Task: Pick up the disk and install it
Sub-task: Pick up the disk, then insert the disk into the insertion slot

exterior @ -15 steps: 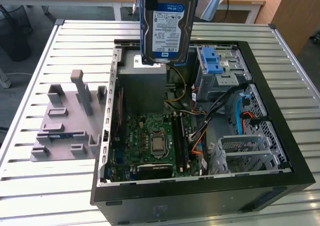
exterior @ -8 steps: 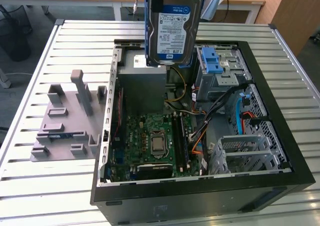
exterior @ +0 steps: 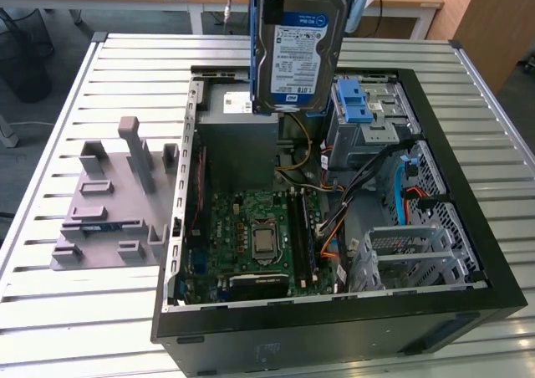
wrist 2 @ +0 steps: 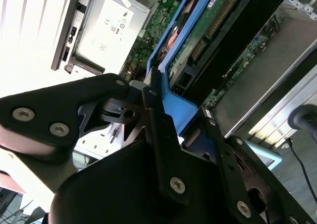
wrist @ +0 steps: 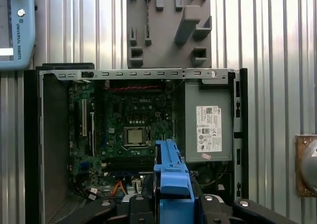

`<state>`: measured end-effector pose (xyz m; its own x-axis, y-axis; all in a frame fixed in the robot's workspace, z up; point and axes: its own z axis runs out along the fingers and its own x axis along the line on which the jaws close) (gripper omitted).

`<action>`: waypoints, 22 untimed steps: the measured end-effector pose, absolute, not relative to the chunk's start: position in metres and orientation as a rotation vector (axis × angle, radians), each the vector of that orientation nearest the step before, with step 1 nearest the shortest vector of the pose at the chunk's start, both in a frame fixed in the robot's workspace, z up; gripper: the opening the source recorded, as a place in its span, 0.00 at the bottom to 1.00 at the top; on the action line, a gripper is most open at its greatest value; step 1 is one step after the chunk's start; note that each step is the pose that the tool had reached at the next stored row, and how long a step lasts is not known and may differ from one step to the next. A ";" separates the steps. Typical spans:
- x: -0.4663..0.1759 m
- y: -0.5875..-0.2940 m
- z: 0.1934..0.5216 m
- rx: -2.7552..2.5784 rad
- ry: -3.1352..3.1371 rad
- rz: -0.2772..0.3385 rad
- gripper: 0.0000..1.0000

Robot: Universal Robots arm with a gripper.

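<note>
Over the surface (exterior: 84, 311) and open computer case (exterior: 334, 315), we are holding the disk (exterior: 297, 52) upright, tool (wrist: 173, 204) pinching its blue bracket (wrist: 172, 172), likely for clearance.

The end effector (wrist 2: 179, 116) points down, its two black fingers (wrist 2: 156, 130) clamped from either side on the blue end of the disk (exterior: 299, 52) — gripping it upright, aloft.

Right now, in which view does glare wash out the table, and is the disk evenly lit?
In the second wrist view the table is washed out white; in the exterior view the disk is evenly lit, its label plain; in the first wrist view the computer case is shaded inside.
</note>
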<state>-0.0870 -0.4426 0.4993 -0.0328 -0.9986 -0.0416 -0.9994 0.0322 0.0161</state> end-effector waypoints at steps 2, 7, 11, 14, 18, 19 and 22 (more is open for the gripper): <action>-0.085 -0.444 0.499 -2.171 2.244 0.063 0.36; -0.080 -0.449 0.499 -2.169 2.246 0.063 0.36; -0.077 -0.453 0.499 -2.167 2.248 0.063 0.36; -0.076 -0.457 0.499 -2.165 2.250 0.063 0.36; -0.074 -0.460 0.499 -2.163 2.252 0.063 0.36; -0.074 -0.460 0.499 -2.163 2.252 0.063 0.36; -0.074 -0.460 0.499 -2.163 2.252 0.063 0.36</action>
